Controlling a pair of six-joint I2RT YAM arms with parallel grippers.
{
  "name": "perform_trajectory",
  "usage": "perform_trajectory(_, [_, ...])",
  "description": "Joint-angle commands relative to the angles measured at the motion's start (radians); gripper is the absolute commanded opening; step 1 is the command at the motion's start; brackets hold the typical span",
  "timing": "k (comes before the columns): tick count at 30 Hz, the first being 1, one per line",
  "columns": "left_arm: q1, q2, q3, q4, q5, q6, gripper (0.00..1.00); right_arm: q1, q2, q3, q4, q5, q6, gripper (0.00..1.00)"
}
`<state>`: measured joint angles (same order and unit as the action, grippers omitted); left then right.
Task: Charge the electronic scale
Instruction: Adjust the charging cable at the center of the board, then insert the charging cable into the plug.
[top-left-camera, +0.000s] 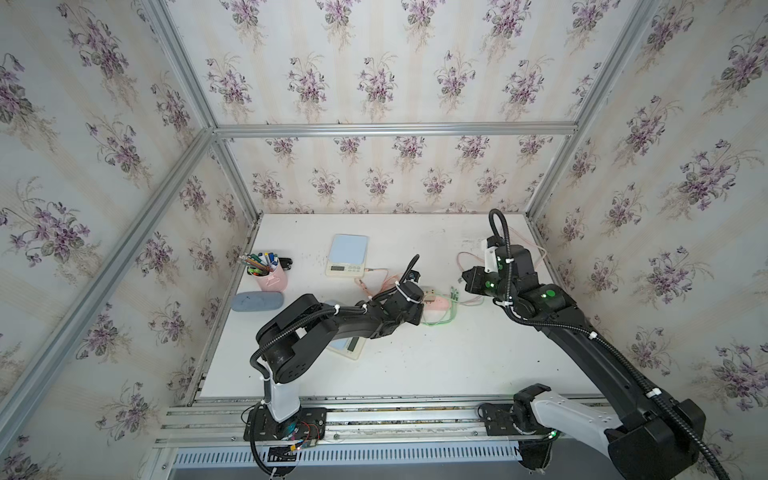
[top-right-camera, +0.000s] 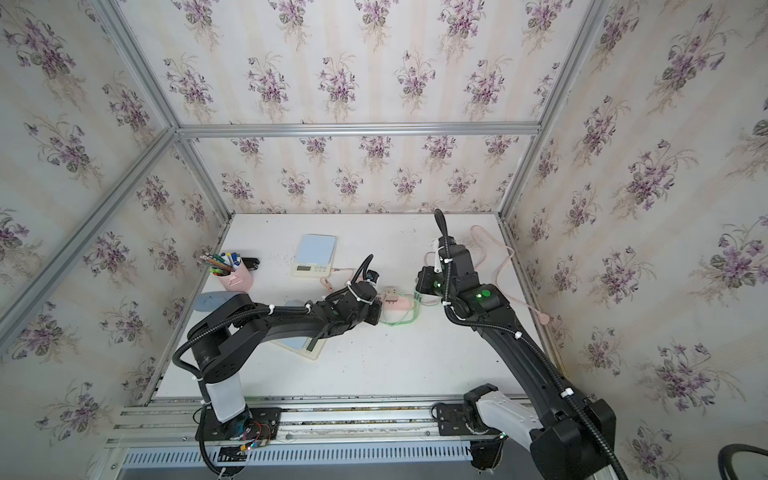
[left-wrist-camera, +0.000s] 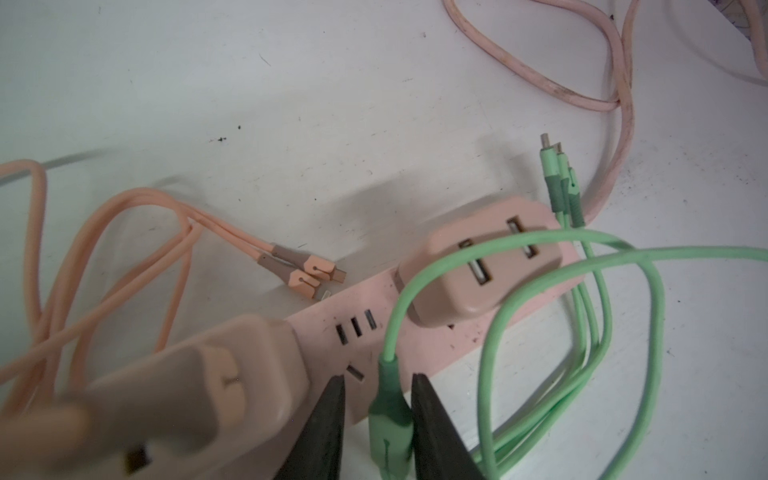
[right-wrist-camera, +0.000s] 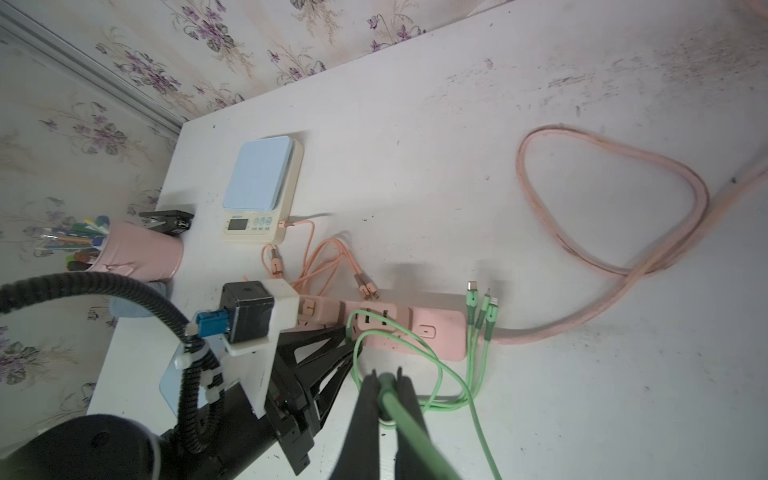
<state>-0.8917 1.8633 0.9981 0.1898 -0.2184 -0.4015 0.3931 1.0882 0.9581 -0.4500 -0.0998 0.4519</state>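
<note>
Right hand (right-wrist-camera: 386, 374) is clamping the green cable (right-wrist-camera: 405, 415) beside the power strip (right-wrist-camera: 449, 332), likely steadying it; left hand (left-wrist-camera: 377, 378), fingers (left-wrist-camera: 324, 424) apart, is straddling the green plug (left-wrist-camera: 388, 419) there.

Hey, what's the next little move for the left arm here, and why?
Probably close the left gripper on the green USB plug. The plug sits between the jaws with a gap showing on one side, the right gripper is shut on the green cable, and the adapter has empty USB ports.
</note>
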Motion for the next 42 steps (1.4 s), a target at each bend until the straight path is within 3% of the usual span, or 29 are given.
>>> perform_trajectory(1, [-0.001,0.008,0.004,-0.015,-0.01,-0.028,0.3,0.001,0.003,-0.011,0.072,-0.052,0.035,0.0])
perform_trajectory(8, [-0.001,-0.04,-0.072,-0.026,0.011,-0.073,0.14,0.01,0.03,-0.053,0.115,-0.043,0.05,0.0])
perform_trajectory(14, [-0.013,-0.152,-0.201,0.013,0.011,-0.088,0.09,0.12,0.106,-0.058,0.145,0.056,0.052,0.0])
perform_trajectory(15, [-0.017,-0.161,-0.212,0.012,0.011,-0.088,0.1,0.134,0.12,-0.058,0.149,0.068,0.054,0.0])
perform_trajectory(18, [-0.021,-0.188,-0.222,-0.019,0.013,-0.091,0.41,0.18,0.169,-0.058,0.166,0.118,0.083,0.0])
perform_trajectory(21, [-0.019,-0.24,-0.232,-0.049,0.006,-0.071,0.53,0.193,0.211,-0.053,0.171,0.213,0.149,0.0])
perform_trajectory(24, [-0.012,-0.277,-0.231,-0.08,0.024,-0.041,0.58,0.203,0.264,-0.036,0.177,0.238,0.178,0.0])
perform_trajectory(33, [0.033,-0.293,-0.163,-0.019,0.223,-0.012,0.56,0.231,0.36,0.0,0.16,0.304,0.287,0.0])
perform_trajectory(37, [0.035,-0.234,-0.107,0.041,0.278,-0.053,0.56,0.252,0.387,0.006,0.138,0.343,0.367,0.0])
perform_trajectory(42, [0.056,-0.168,-0.105,0.14,0.299,-0.154,0.48,0.274,0.434,0.026,0.128,0.374,0.402,0.0])
